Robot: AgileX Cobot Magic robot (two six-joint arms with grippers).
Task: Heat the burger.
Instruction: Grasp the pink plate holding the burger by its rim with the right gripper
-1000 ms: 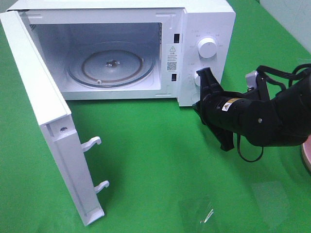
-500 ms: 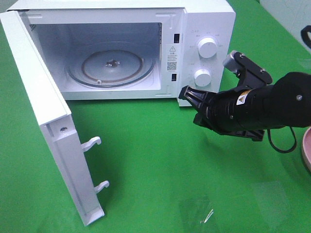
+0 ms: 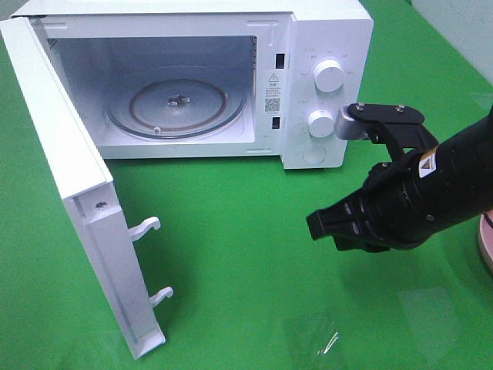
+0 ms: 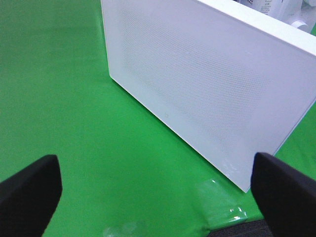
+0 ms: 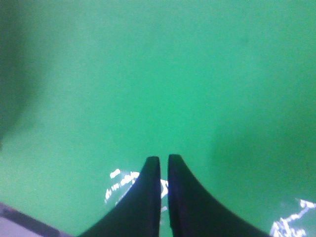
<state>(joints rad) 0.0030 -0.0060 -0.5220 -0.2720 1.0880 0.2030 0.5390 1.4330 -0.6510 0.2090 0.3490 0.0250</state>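
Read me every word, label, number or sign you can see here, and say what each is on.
Nothing reads word for word.
White microwave oven, door frame: triangle warning sticker with fine print, too small to read.
Below it: square code sticker, no legible words.
Around its white round knobs: faint grey markings, too blurred.
Black right arm: yellow triangle label, print too small.

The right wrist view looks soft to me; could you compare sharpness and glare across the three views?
Right wrist view: blurred, the right gripper soft-edged, white glare specks on the green cloth. Left wrist view: microwave door sharp, mesh visible. Exterior high view: sharp, evenly lit, one small glint.
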